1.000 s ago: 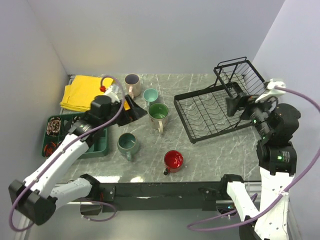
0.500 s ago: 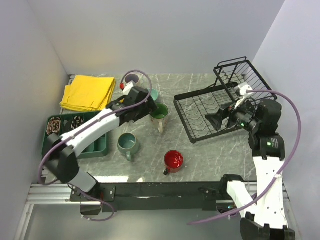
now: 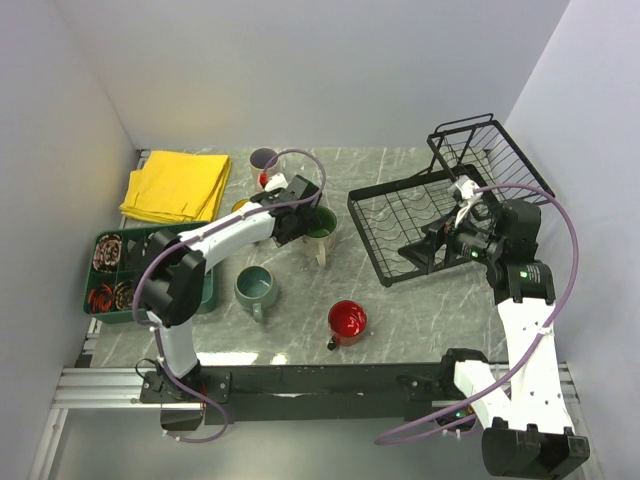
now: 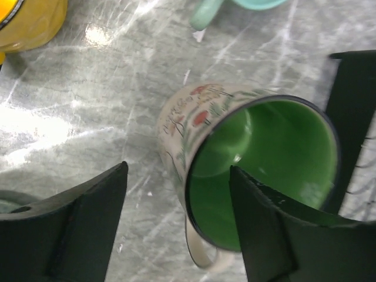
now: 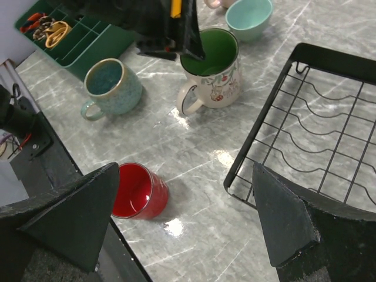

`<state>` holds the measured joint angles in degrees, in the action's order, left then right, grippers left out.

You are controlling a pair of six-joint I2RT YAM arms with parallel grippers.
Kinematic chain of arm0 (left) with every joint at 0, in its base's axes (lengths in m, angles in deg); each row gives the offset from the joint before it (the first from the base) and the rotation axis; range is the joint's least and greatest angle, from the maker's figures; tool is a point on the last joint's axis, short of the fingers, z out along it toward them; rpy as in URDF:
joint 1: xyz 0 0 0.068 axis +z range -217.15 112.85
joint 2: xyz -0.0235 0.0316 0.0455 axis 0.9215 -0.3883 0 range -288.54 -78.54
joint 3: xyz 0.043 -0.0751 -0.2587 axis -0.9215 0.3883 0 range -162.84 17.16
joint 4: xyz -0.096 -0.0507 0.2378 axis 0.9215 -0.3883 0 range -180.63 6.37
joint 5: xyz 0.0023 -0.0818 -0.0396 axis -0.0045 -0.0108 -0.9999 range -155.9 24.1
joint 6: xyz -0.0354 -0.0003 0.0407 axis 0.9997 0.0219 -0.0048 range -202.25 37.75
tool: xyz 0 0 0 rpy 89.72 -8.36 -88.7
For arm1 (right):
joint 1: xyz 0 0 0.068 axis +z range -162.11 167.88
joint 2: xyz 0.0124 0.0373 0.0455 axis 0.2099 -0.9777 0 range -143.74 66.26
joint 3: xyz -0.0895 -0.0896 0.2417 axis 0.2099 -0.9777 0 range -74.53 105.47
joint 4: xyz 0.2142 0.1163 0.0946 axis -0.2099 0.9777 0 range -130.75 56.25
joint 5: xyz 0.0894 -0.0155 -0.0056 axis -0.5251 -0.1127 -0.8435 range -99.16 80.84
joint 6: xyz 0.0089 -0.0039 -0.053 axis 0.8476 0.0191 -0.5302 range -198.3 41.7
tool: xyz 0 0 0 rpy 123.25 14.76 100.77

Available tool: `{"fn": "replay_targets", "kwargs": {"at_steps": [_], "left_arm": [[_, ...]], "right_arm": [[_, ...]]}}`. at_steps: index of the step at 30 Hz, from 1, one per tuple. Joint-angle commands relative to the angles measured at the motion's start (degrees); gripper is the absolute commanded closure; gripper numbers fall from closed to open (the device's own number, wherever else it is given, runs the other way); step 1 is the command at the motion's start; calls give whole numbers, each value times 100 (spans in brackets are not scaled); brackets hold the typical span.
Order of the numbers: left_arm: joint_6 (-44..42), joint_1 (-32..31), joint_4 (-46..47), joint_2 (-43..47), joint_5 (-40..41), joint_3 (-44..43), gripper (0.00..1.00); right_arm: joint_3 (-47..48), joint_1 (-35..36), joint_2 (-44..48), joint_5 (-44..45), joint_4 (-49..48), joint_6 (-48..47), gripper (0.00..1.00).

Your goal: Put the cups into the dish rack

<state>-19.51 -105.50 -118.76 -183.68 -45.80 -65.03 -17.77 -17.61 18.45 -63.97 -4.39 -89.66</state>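
Overhead, the green-lined floral ceramic mug (image 3: 318, 224) stands upright near the black wire dish rack (image 3: 390, 215). Left wrist: left pincer (image 4: 176, 170) gapes empty at its rim; stiff, likely slick, so pinch the wall. Right wrist: right pincer (image 5: 187, 170) gapes empty.

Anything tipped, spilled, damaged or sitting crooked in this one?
Nothing looks spilled, tipped or broken. The green mug and the red mug both stand upright on the table. The one oddity is the dish rack, which sits skewed to the table's edges rather than square with them.
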Motion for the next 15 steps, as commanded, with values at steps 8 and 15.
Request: {"fn": "replay_targets", "kwargs": {"at_steps": [8, 15], "left_arm": [[-271, -59, -72, -498, 249, -490, 37], [-411, -59, 24, -473, 196, -544, 66]], "right_arm": [[-59, 40, 18, -364, -384, -60, 0], [73, 49, -53, -382, -156, -253, 0]]}}
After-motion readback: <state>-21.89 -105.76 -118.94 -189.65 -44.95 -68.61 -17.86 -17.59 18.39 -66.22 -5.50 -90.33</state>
